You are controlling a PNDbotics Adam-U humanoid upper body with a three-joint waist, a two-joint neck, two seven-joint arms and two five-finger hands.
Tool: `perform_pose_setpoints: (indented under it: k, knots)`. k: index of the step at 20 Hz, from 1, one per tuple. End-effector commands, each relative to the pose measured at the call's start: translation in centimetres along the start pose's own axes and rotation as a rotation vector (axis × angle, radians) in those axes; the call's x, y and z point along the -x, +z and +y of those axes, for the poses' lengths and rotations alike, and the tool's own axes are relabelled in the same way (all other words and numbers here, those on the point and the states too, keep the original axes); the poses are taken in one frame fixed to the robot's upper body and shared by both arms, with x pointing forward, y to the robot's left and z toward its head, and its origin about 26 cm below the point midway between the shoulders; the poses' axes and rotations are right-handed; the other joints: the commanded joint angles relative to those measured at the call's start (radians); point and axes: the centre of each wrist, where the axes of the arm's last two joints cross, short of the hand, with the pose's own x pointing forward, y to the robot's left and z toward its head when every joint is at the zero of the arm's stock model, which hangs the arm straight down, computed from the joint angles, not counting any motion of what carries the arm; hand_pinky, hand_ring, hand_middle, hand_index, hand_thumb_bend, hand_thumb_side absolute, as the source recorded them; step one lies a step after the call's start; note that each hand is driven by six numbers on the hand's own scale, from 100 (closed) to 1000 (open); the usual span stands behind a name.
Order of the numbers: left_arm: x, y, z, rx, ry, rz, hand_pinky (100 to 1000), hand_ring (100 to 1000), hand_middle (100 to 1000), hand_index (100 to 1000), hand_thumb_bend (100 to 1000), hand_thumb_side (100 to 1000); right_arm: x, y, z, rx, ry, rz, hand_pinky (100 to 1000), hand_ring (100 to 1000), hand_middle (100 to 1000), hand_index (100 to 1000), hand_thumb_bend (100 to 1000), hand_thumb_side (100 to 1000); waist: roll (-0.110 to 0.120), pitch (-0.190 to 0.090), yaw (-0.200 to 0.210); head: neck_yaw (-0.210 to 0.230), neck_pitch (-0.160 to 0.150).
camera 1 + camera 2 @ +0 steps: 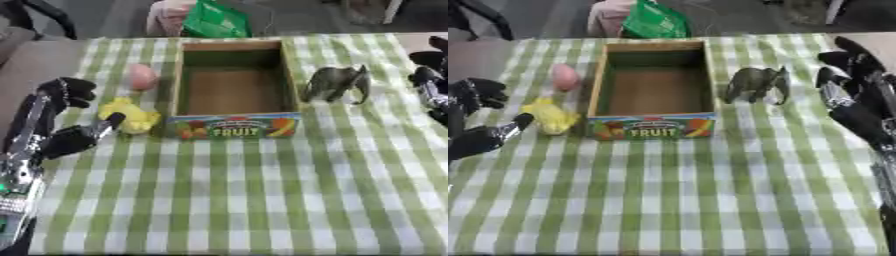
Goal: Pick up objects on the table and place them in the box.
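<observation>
Reaching looks like the step in hand: the left hand (pixel 61 117), fingers spread, is still short of the yellow duck toy (pixel 129 117) beside the empty wooden fruit box (pixel 234 125), and next must get to it, close round it and lift.

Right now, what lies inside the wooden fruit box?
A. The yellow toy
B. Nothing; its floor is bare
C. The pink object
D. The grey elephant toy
B: the box shows only its bare brown floor, while the elephant toy stands on the cloth to its right and the yellow toy and pink object lie to its left.
</observation>
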Motion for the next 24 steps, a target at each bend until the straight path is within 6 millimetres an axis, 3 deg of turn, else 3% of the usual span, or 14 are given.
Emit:
perform_pose_setpoints:
  k: [1, 13, 17, 24]
  knots:
    - [-0.8, -1.3, 2.5, 0.055, -0.189, -0.020, 671, 662, 549, 702, 672, 179, -0.8, -0.4, -0.6, -0.007, 0.026, -0.026, 805, 919, 784, 968, 100, 418, 0.000, -0.018, -0.004, 0.004, 0.003]
    - [-1.8, -6.1, 6.2, 0.451, -0.740, -0.063, 696, 667, 583, 734, 791, 198, -0.5, -0.2, -0.4, -0.026, 0.026, -0.018, 806, 919, 785, 969, 100, 415, 0.006, -0.033, -0.024, 0.020, 0.010]
    - [-1.5, -7.6, 6.3, 0.569, -0.796, -0.075, 699, 641, 588, 734, 794, 195, -0.5, -0.2, -0.4, -0.030, 0.025, -0.016, 806, 919, 785, 969, 100, 414, 0.005, -0.035, -0.029, 0.023, 0.013]
    - [0.7, -9.4, 5.1, 0.709, -0.764, -0.039, 699, 610, 582, 726, 795, 186, -0.4, -0.2, -0.3, -0.035, 0.022, -0.014, 807, 919, 785, 970, 100, 418, 0.005, -0.036, -0.031, 0.025, 0.015]
